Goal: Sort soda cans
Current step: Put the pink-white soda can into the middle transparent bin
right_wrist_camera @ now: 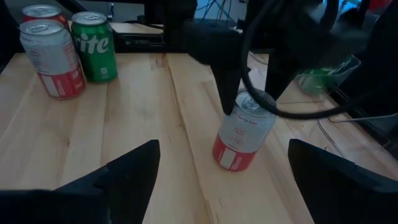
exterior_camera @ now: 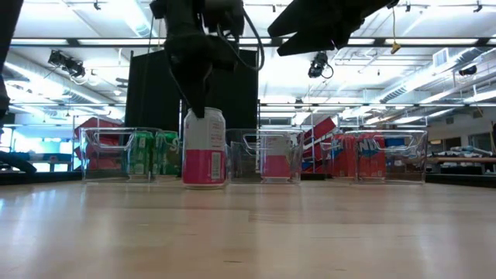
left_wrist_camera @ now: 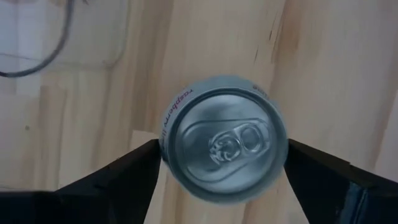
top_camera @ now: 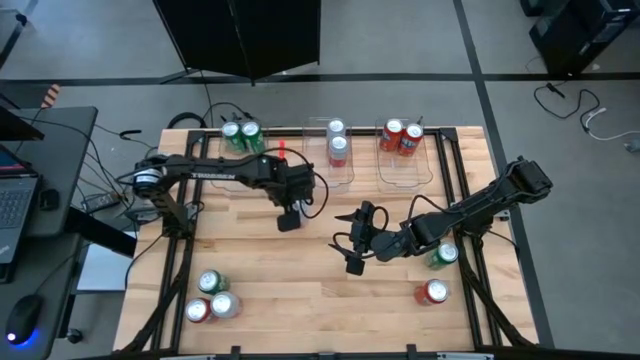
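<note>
Left gripper [top_camera: 288, 219] points straight down over a silver-white can with a pink lower band [exterior_camera: 204, 147], fingers spread to either side of its top; in the left wrist view both fingers stand clear of the can's rim, so open, not gripping. Can stands upright on the wooden table [top_camera: 300, 290], in front of the gap between the left and middle bins. Part of the side print reads "raspberry" in the left wrist view; the rest is not legible.

Right gripper [top_camera: 357, 243] hovers mid-table, just right of the left gripper, fingers spread wide, nothing between them.

Three clear bins along the far edge:
- left bin [top_camera: 214, 142]: two green cans [top_camera: 241, 133]
- middle bin [top_camera: 347, 168]: two silver-white cans [top_camera: 337, 141]
- right bin [top_camera: 399, 172]: two red cans [top_camera: 401, 137], large white lettering, not readable

Loose cans:
- near left corner: cluster of three, one green [top_camera: 210, 283], one red [top_camera: 198, 311], one silver-white [top_camera: 224, 304]. The right wrist view shows "ite" on the green one.
- right side: green can [top_camera: 443, 255] just beside the right arm; red can [top_camera: 434, 292] nearer the front edge.
</note>
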Available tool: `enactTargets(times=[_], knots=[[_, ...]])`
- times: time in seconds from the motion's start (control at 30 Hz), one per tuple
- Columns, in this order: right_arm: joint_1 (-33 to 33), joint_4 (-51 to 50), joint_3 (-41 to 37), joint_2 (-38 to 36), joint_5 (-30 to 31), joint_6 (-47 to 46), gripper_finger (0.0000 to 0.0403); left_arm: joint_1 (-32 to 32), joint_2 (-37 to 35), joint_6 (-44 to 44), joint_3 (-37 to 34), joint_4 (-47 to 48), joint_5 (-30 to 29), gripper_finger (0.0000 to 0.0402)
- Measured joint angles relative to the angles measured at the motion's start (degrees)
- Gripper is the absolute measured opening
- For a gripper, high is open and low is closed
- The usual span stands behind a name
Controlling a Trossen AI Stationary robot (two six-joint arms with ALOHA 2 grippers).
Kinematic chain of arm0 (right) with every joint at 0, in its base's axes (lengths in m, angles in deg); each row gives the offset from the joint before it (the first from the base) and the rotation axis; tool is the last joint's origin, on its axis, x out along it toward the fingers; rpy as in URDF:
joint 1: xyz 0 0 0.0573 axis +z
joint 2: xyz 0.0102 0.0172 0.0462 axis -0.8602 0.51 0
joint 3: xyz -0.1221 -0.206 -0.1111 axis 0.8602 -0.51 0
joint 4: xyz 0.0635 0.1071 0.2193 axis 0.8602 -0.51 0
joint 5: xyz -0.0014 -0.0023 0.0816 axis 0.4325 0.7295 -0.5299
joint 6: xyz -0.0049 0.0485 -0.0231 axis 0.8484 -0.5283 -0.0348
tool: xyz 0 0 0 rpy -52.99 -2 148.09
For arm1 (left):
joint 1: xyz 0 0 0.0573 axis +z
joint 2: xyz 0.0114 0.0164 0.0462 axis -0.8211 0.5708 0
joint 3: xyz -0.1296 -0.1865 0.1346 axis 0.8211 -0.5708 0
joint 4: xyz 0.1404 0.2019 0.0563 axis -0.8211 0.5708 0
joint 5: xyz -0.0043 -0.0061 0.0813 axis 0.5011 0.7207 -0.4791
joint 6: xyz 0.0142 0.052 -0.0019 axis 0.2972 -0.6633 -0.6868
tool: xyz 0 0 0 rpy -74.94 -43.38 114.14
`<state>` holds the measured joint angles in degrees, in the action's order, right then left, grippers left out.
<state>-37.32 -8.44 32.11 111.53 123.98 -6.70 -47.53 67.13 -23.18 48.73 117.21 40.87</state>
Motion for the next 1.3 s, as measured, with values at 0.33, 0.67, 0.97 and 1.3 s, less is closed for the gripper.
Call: enactTargets(times=[0.33,0.67,0.97,1.3], knots=[[0.0,-0.1,0.0,0.0,0.0,-0.2,0.0336,0.4,1.4,-4.6,0.6,-1.9,-0.4,0.0316],[0.0,-0.1,0.0,0.0,0.0,-0.2,0.0319,1.1,0.2,-4.3,10.0,6.6,-0.9,0.0253],[0.0,-0.2,0.0,0.0,-0.3,-0.2,0.0308,4.7,0.1,-10.8,23.5,10.8,-2.5,0.0253],[0.0,-0.2,0.0,0.0,-0.4,-0.2,0.0306,18.0,0.0,-26.0,26.0,10.4,-1.9,0.0253]])
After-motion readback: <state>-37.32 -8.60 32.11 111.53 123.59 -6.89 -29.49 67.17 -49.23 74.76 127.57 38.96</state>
